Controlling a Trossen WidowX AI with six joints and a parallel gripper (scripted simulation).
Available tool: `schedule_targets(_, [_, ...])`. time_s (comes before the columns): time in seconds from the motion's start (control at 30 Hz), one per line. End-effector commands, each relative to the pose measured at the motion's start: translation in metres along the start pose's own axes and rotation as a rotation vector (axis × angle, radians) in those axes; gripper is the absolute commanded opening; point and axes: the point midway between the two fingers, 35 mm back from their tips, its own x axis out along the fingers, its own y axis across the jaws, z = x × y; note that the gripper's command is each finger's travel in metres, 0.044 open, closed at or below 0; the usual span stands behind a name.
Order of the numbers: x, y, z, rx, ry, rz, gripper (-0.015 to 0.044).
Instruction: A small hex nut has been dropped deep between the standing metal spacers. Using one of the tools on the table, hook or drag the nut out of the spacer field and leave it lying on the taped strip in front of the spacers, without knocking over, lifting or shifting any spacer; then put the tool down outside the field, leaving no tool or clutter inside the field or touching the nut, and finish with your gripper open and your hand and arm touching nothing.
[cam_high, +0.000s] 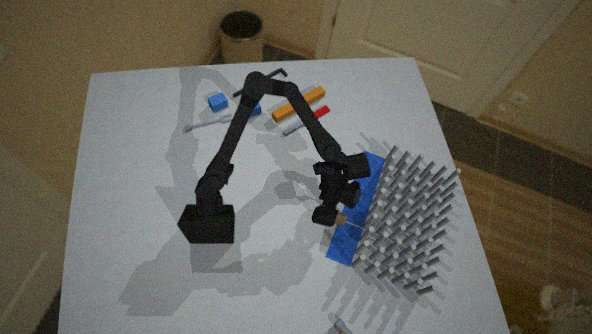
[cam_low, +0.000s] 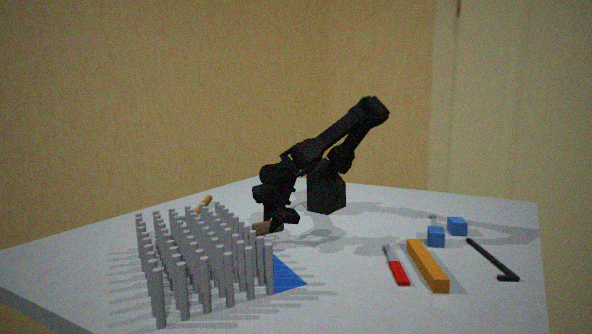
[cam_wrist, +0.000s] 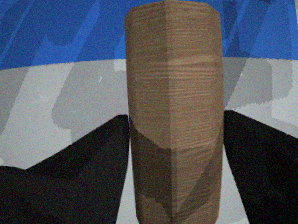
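We grip wooden handle (cam_high: 341, 219) (cam_low: 264, 228) (cam_wrist: 172, 75) in hand (cam_high: 335, 218) (cam_low: 278, 223) (cam_wrist: 176, 123), fingers closed on both its sides. Handle sits at edge of strip (cam_high: 371, 192) (cam_low: 286, 278) (cam_wrist: 90, 30) in top view; thin shaft (cam_high: 354, 225) runs from it across strip toward spacers (cam_high: 425, 289) (cam_low: 159, 300). Spacers stand upright beside strip. Nut: we cannot make it out, among spacers or on strip. Well apart from strip, on table (cam_high: 125, 150) (cam_low: 360, 300): orange bar (cam_high: 306, 98) (cam_low: 427, 265), red-handled tool (cam_high: 321, 112) (cam_low: 399, 273), black hook (cam_high: 276, 72) (cam_low: 492, 259).
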Motion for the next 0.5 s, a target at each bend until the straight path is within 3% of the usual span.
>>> schedule_targets(0.0, [0.0002, 0.0009, 0.0048, -0.003, -0.003, 0.002, 0.0])
schedule_targets(0.47, [0.0026, 0.0007, 0.0132, -0.004, -0.004, 0.003, 0.0])
